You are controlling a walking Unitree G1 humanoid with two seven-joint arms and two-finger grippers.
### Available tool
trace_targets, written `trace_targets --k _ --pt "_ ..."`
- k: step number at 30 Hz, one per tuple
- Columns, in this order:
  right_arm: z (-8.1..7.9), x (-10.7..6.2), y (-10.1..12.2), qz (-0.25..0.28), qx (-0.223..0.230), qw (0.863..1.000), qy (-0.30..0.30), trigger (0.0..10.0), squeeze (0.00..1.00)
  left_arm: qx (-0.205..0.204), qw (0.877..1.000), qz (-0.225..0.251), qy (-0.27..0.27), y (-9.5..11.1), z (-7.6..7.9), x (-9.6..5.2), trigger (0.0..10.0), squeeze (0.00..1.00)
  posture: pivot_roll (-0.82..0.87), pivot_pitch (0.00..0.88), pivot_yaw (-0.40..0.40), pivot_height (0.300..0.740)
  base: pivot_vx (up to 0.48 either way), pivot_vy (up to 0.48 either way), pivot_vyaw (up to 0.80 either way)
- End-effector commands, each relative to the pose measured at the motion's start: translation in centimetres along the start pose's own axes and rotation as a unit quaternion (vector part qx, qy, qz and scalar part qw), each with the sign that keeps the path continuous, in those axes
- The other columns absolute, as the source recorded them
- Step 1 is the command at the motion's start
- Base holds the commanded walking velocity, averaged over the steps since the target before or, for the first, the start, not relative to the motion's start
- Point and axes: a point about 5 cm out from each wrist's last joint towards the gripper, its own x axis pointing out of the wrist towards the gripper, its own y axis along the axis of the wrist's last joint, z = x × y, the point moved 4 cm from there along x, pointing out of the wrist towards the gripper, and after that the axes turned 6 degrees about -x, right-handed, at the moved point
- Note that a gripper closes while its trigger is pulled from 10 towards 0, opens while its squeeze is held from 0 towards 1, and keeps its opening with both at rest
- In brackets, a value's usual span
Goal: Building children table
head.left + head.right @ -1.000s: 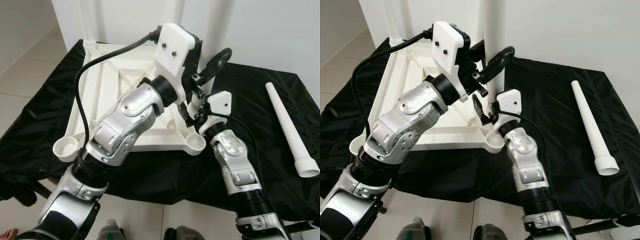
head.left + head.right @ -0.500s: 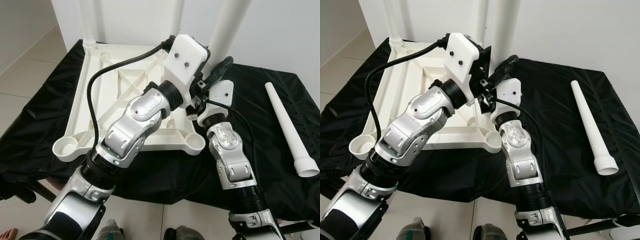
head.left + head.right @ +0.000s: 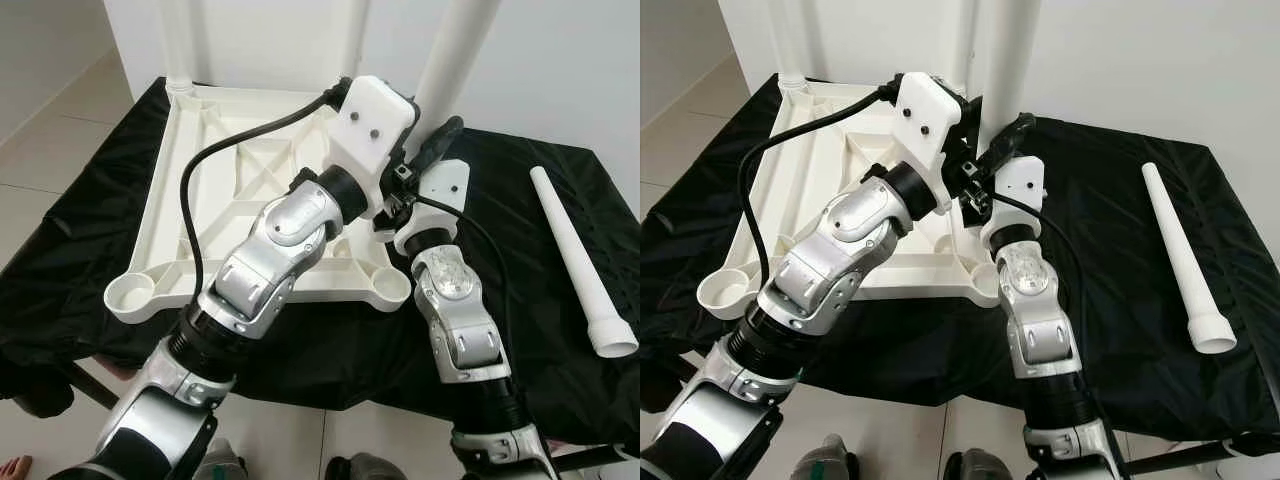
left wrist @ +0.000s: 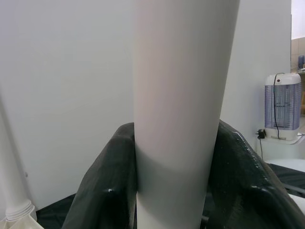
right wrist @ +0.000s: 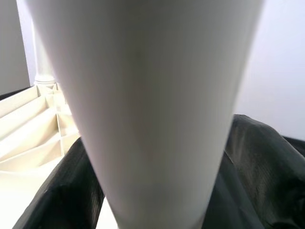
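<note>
From my head camera I count one upturned white tabletop (image 3: 230,190) on the black cloth (image 3: 520,300), two legs standing in its corners, and one loose leg (image 3: 580,255) lying well apart on my right. My left wrist camera shows my left gripper (image 4: 178,191) clamped around another leg (image 4: 183,105), held up. My right wrist camera shows my right gripper (image 5: 157,200) clasping that same leg.

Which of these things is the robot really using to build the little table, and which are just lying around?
In use:
upturned white tabletop
upright white leg, gripped by left gripper and right gripper
fitted corner leg
loose white leg, waiting on the cloth

Just there:
black cloth
insect-lamp device
</note>
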Motion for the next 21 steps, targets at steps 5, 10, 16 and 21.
trace_targets --k 5,10,16,21 --pt "0.32 -0.41 -0.57 -0.025 0.001 1.0 -0.015 10.0 0.0 0.005 1.0 0.013 0.007 0.38 -0.14 0.09 10.0 0.0 0.05 0.01 -0.089 0.74 0.0 0.0 0.0" --pt "0.34 -0.45 -0.67 -0.032 0.003 0.999 -0.017 10.0 0.0 0.005 1.0 0.015 0.007 0.48 -0.13 0.16 10.0 0.0 0.05 0.011 -0.088 0.74 0.0 0.0 0.0" --pt "0.42 -0.36 -0.43 -0.031 0.006 0.999 -0.018 4.1 0.0 0.005 1.0 0.015 0.006 0.46 -0.03 0.17 10.0 0.0 0.05 0.011 -0.089 0.74 0.0 0.0 0.0" --pt "0.43 -0.32 -0.08 -0.026 0.011 0.999 -0.017 0.0 0.0 0.003 1.0 0.014 0.005 0.36 0.08 0.13 10.0 0.0 0.05 0.012 -0.09 0.74 0.0 0.0 0.0"
